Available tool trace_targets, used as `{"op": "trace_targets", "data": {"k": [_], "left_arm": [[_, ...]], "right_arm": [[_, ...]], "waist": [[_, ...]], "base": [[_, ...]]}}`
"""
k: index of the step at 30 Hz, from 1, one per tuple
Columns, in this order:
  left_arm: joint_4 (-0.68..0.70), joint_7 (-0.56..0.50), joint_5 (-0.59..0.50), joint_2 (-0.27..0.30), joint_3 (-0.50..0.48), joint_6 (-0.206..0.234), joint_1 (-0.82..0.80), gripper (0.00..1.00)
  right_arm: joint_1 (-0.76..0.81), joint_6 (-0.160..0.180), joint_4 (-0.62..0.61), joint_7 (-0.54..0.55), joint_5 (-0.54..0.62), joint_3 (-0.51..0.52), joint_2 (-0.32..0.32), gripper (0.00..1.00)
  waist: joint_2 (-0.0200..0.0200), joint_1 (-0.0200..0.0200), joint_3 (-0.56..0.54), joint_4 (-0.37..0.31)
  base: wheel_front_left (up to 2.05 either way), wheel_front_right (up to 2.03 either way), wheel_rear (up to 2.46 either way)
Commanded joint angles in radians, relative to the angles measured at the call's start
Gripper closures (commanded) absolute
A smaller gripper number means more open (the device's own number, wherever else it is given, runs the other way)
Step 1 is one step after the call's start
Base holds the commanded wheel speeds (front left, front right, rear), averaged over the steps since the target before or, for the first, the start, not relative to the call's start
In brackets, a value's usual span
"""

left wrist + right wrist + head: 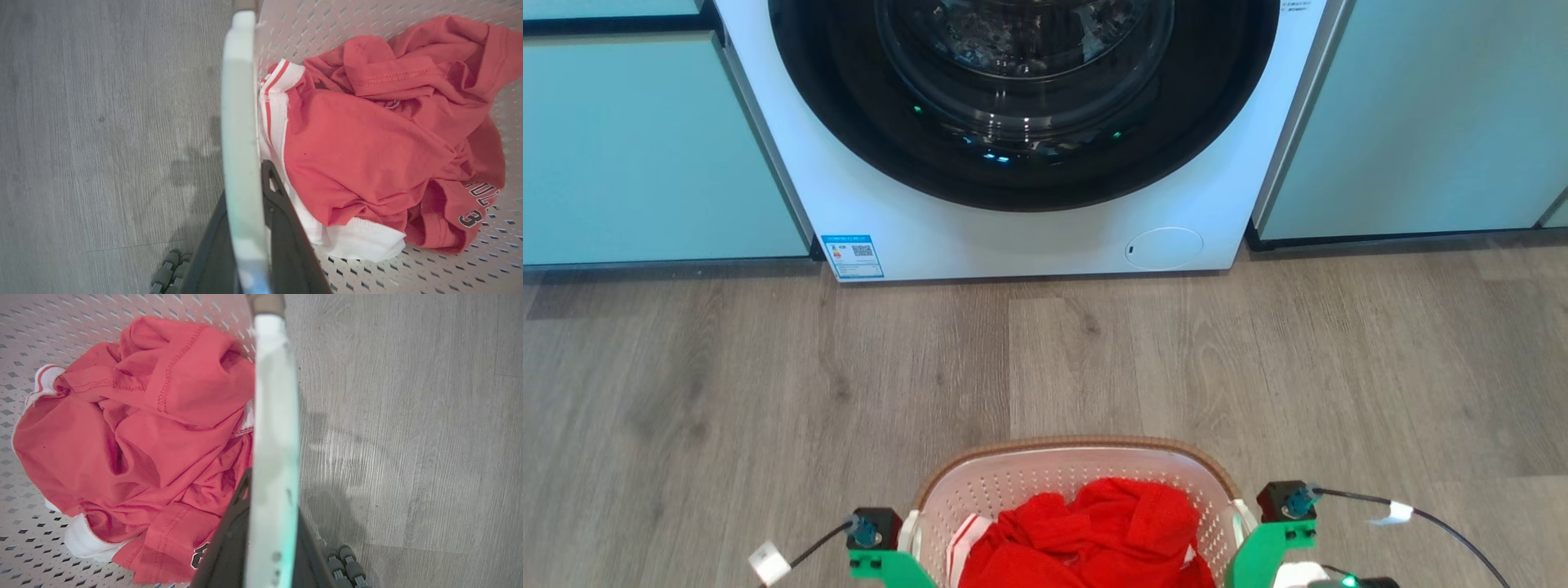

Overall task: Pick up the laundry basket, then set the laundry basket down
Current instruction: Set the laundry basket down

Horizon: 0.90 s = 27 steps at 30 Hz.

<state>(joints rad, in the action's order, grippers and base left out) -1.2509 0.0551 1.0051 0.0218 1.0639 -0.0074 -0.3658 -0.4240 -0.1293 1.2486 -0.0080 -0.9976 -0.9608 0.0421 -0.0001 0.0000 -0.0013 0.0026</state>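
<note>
Left gripper (245,183): dark fingers (282,216) clamped on white side handle (241,122) of laundry basket (1013,486), one finger inside the wall, one outside. Right gripper (273,498): same grasp on opposite handle (273,416). Basket sits between both grippers and holds crumpled red garment (1111,531) (white trim, dark lettering). Wood floor (768,367) below; cannot tell whether basket touches it. Washing machine (1029,245) well apart, ahead.

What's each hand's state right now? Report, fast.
Left hand: closed on a side handle of the laundry basket.
Right hand: closed on the other side handle.
</note>
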Motion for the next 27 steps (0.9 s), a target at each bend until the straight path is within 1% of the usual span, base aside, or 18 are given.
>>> {"op": "trace_targets", "data": {"k": [1,6,11,20,21,27], "left_arm": [[-0.003,0.016,0.005,0.028,-0.010,0.011,-0.036,1.00],[0.000,0.026,0.009,0.028,-0.004,0.013,-0.046,1.00],[0.001,0.041,0.010,0.028,0.000,0.016,-0.078,1.00],[-0.006,0.066,0.003,0.028,0.003,0.016,-0.191,1.00],[-0.006,0.066,0.003,0.028,0.003,0.016,-0.191,1.00],[-0.015,0.083,-0.009,0.029,0.004,0.012,-0.297,1.00]], "right_arm": [[-0.034,-0.001,-0.009,-0.017,-0.007,-0.016,0.008,1.00],[-0.046,-0.001,-0.009,-0.028,-0.020,-0.031,0.008,1.00],[-0.087,-0.001,-0.002,-0.043,-0.024,-0.043,0.008,1.00],[-0.209,-0.001,0.011,-0.074,-0.017,-0.057,0.008,1.00],[-0.209,-0.001,0.011,-0.074,-0.017,-0.057,0.008,1.00],[-0.311,-0.001,0.022,-0.092,-0.010,-0.056,0.008,1.00]], "waist": [[0.0001,0.0000,0.002,-0.001],[0.0001,0.0000,0.018,-0.003],[0.0001,0.0000,0.066,-0.003],[0.0001,0.0000,0.207,-0.001],[0.0001,0.0000,0.207,-0.001],[0.0001,0.0000,0.323,0.002]], "base": [[0.00,0.00,0.00],[0.00,0.00,0.00],[0.00,0.00,0.00],[0.00,0.00,0.00],[0.00,0.00,0.00],[0.00,0.00,0.00]]}}
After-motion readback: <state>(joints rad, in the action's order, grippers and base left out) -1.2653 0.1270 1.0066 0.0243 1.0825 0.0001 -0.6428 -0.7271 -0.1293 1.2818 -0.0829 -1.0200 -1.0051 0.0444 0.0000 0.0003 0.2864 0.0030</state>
